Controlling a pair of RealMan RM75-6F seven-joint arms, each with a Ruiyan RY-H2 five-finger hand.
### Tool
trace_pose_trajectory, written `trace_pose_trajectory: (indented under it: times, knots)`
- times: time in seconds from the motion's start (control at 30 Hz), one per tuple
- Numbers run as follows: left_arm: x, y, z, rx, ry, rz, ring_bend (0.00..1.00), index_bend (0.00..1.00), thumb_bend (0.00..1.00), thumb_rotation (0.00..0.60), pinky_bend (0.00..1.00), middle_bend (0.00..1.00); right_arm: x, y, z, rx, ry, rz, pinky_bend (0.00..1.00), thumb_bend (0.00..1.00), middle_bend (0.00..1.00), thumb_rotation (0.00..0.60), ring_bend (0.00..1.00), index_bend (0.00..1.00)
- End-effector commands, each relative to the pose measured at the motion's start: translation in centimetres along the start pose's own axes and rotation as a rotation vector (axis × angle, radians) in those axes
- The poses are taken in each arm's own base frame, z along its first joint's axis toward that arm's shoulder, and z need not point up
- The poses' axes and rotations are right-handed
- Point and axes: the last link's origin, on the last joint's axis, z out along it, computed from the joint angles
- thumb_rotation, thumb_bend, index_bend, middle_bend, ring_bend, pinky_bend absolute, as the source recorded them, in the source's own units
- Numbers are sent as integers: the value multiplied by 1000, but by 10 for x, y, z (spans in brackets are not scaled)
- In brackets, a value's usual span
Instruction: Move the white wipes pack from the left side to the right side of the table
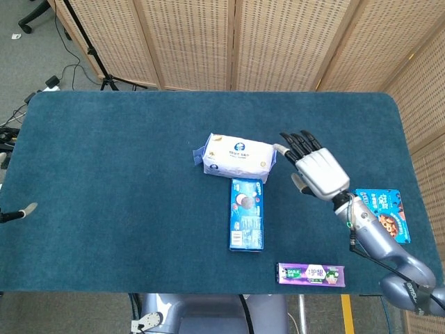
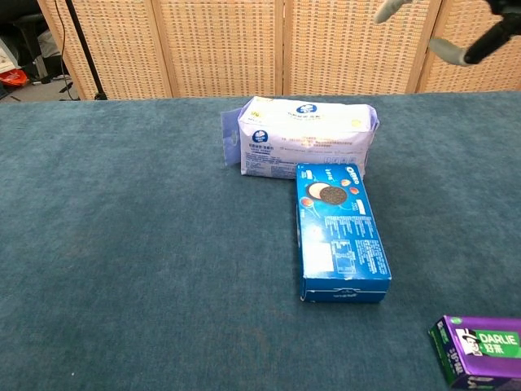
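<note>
The white wipes pack [image 1: 238, 157] [image 2: 305, 147] lies flat near the middle of the blue table [image 1: 118, 174]. My right hand [image 1: 316, 169] hovers just right of the pack's right end, fingers spread and pointing toward it, holding nothing. Whether a fingertip touches the pack I cannot tell. In the chest view only two of its grey-tipped fingertips [image 2: 468, 50] show at the top right, above the pack. Of my left hand [image 1: 21, 212] only one thin grey-tipped finger shows at the table's left edge.
A blue cookie box [image 1: 247, 213] [image 2: 338, 232] lies against the pack's near side. A purple box [image 1: 311, 273] [image 2: 480, 350] sits at the front right, and a blue snack packet [image 1: 386, 212] near the right edge. Wicker screens stand behind the table.
</note>
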Motion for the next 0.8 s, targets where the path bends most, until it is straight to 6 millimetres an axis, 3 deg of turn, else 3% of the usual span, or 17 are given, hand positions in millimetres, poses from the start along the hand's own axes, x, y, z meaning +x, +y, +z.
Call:
trace_pose_trajectory:
  times: [0.03, 0.3, 0.5, 0.8]
  knots:
    - [3, -2, -13, 26, -3, 7, 0, 0, 0, 600, 0, 0, 3, -24, 38, 78, -14, -34, 23, 1000, 62, 600, 0, 226]
    - [1, 1, -21, 17, -13, 34, 0, 0, 28, 600, 0, 0, 0, -69, 116, 134, -52, -82, 95, 1000, 123, 600, 6, 232]
    - [-5, 5, -20, 7, -21, 59, 0, 0, 53, 600, 0, 0, -21, -100, 168, 108, -110, -97, 95, 1000, 192, 600, 42, 236]
    - [-8, 5, -17, 24, -42, 76, 0, 0, 63, 600, 0, 0, -44, -144, 206, 90, -148, -66, 96, 1000, 267, 600, 102, 271]
